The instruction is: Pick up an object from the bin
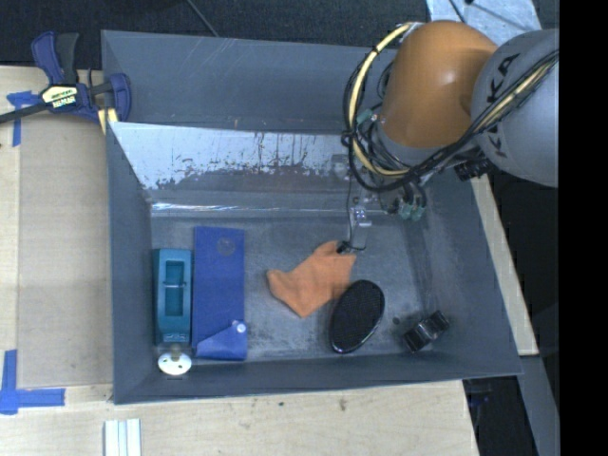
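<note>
Robot arm [532,93] reaches down into a grey metal bin [237,84]. Gripper [353,238] sits low, its tip at the top corner of a crumpled orange cloth [309,288], which spreads below it and toward view-left. Can't tell whether the gripper is clenched on that corner or released.

Directly below gripper, beyond the cloth: black oval object [356,316]. Below-right: small black clip-like item [421,331]. Well off to view-left: flat blue pouch [218,278], teal box [173,293], small white round piece [174,362].

Progress, est.: approach looks done. Cloth lies on the bin floor, not yet raised; firm grasp & lift remain.
</note>
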Available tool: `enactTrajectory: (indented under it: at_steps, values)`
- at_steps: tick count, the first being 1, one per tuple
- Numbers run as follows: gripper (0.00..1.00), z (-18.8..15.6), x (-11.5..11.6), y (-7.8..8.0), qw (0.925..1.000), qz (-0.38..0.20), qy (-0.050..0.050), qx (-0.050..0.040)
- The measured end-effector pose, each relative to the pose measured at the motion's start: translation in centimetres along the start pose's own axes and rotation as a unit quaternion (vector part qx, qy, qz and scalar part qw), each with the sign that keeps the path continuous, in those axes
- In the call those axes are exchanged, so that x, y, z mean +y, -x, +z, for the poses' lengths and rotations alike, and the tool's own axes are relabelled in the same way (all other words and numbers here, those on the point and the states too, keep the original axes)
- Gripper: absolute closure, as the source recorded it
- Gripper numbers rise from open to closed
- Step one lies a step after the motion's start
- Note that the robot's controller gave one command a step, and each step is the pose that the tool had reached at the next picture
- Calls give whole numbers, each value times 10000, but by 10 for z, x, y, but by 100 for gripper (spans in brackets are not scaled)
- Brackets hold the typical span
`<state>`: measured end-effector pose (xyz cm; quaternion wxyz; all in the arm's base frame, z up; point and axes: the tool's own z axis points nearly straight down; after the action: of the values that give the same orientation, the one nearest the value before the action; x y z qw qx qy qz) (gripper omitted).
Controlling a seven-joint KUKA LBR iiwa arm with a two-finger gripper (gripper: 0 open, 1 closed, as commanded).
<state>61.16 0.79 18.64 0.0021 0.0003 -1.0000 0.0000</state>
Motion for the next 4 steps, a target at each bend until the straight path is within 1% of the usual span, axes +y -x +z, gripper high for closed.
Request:
enactTrajectory:
  at_steps: [1,2,3,4]
  values:
    - [0,-5,0,1,10000,0,1,-39]
    - [0,67,9,-14,9988,-494,-3,-52]
    - [0,109,11,-18,9980,-638,-2,-11]
    - [0,58,10,-19,9913,-1315,-2,-32]
